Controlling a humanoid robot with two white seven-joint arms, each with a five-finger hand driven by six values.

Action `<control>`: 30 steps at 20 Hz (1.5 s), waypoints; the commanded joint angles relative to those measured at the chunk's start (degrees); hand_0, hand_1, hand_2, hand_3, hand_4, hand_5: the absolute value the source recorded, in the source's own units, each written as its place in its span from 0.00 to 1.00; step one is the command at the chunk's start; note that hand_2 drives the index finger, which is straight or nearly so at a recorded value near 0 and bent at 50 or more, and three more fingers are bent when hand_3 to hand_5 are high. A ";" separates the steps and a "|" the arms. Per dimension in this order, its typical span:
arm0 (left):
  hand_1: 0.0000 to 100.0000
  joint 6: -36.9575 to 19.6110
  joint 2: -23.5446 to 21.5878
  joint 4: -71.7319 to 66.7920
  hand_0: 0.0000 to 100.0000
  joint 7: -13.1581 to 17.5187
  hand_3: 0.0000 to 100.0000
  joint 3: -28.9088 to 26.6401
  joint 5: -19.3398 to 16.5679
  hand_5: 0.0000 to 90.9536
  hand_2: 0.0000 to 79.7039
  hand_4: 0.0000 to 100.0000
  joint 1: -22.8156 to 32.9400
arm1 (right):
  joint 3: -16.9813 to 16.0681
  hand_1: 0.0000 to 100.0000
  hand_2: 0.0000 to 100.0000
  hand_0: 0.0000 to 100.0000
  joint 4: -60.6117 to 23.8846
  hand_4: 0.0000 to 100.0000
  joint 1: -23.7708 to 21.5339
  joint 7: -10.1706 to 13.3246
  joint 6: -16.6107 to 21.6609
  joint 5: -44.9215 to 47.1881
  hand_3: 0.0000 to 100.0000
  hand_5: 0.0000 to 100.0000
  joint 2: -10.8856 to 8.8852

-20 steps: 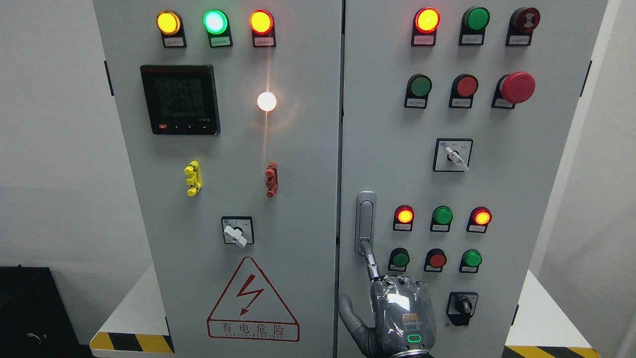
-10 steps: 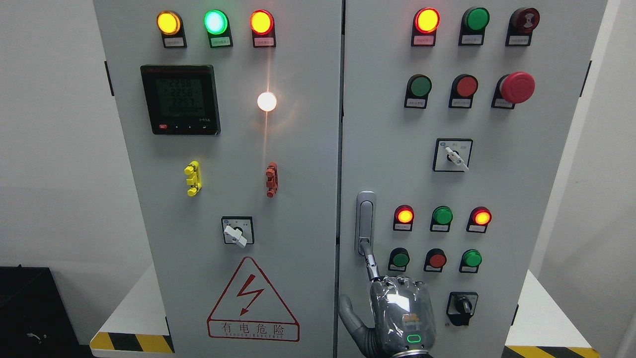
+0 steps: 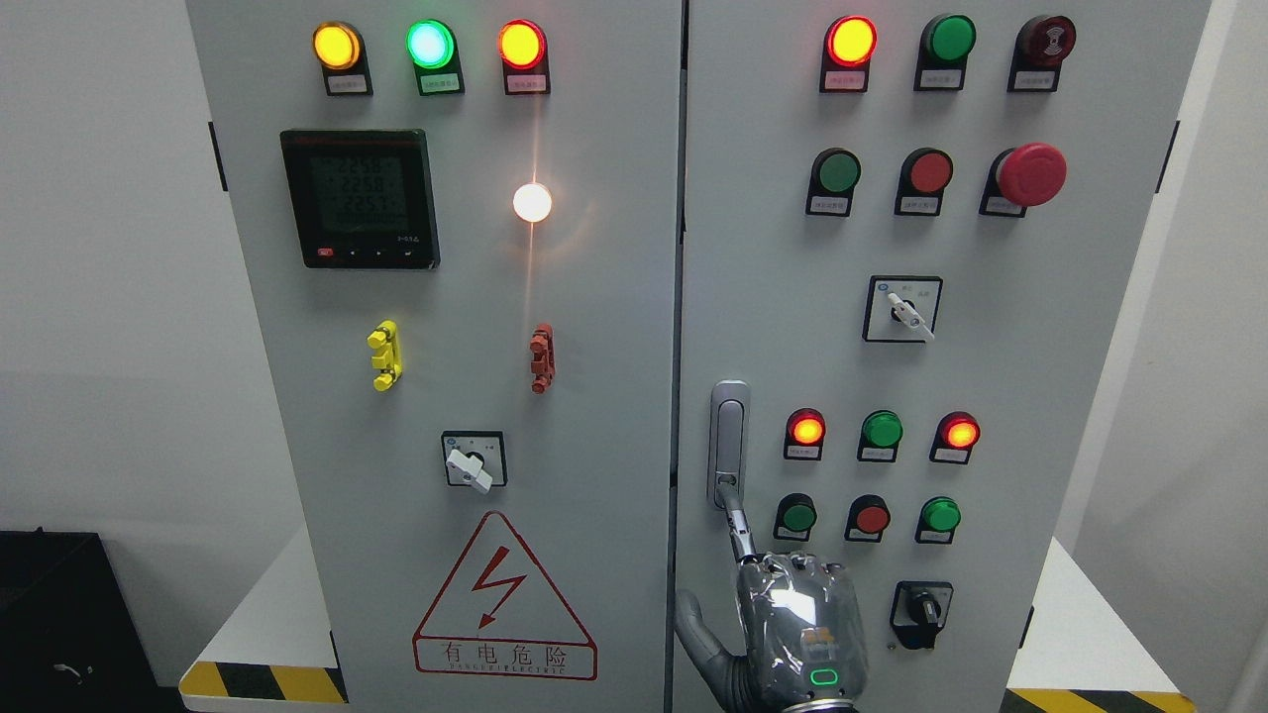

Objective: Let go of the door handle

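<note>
The upright silver door handle [image 3: 729, 444] meets the right hand [image 3: 797, 634]'s extended index fingertip [image 3: 730, 498], other fingers curled, gripping nothing; indicator buttons [image 3: 870, 517] sit right.

Cabinet [image 3: 594, 297]: pale grey doors. Door handle [image 3: 729, 436]: silver. Hand [image 3: 802, 634]: glossy grey, green light. Warning triangle [image 3: 505, 599]: red outline, red bolt. Emergency button [image 3: 1030, 173]: red. Meter [image 3: 359, 198]: black. Clips: 1 yellow [image 3: 384, 355], 1 red-brown [image 3: 541, 357]. Floor stripes [image 3: 263, 681]: yellow-black.
</note>
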State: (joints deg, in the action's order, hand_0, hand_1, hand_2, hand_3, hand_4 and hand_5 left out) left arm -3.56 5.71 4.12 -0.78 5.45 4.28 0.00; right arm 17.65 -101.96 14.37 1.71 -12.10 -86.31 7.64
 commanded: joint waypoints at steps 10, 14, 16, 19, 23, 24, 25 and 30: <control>0.56 -0.05 0.00 0.01 0.12 -0.01 0.00 0.00 -0.06 0.00 0.00 0.00 0.97 | -0.43 0.24 0.01 0.47 0.18 0.97 -0.66 -0.04 -0.12 0.00 1.00 0.98 0.01; 0.56 -0.05 0.00 0.01 0.12 -0.01 0.00 0.00 0.02 0.00 0.00 0.00 0.97 | -0.43 0.24 0.01 0.47 0.09 0.97 -0.75 -0.04 -0.12 0.00 1.00 0.98 0.01; 0.56 -0.05 0.00 0.01 0.12 -0.01 0.00 0.00 -0.06 0.00 0.00 0.00 0.97 | -0.43 0.24 0.01 0.47 0.09 0.97 -0.75 -0.04 -0.12 0.00 1.00 0.98 0.01; 0.56 -0.05 0.00 0.01 0.12 -0.01 0.00 0.00 -0.06 0.00 0.00 0.00 0.97 | -0.43 0.24 0.01 0.47 0.09 0.97 -0.84 -0.04 -0.12 0.00 1.00 0.98 0.01; 0.56 -0.05 0.00 0.01 0.12 -0.01 0.00 0.00 0.02 0.00 0.00 0.00 0.97 | -0.43 0.24 0.01 0.47 0.01 0.98 -0.84 -0.04 -0.12 0.00 1.00 0.98 0.01; 0.56 -0.05 0.00 0.01 0.12 -0.01 0.00 0.00 0.02 0.00 0.00 0.00 0.97 | -0.43 0.24 0.01 0.47 0.01 0.98 -0.75 -0.04 -0.12 0.00 1.00 0.98 0.01; 0.56 -0.05 0.00 0.01 0.12 -0.01 0.00 0.00 0.02 0.00 0.00 0.00 0.97 | -0.43 0.24 0.01 0.47 0.01 0.98 -0.75 -0.04 -0.12 0.00 1.00 0.98 0.01; 0.56 -0.05 0.00 0.01 0.12 -0.01 0.00 0.00 -0.06 0.00 0.00 0.00 0.97 | -0.43 0.24 0.01 0.47 -0.35 0.98 -0.84 0.04 -0.12 0.00 1.00 0.98 0.01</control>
State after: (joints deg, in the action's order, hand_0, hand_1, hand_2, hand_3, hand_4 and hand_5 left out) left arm -3.56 5.72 4.12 -0.78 5.45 4.27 0.00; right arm 17.97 -101.79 13.59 1.53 -12.27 -86.31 7.65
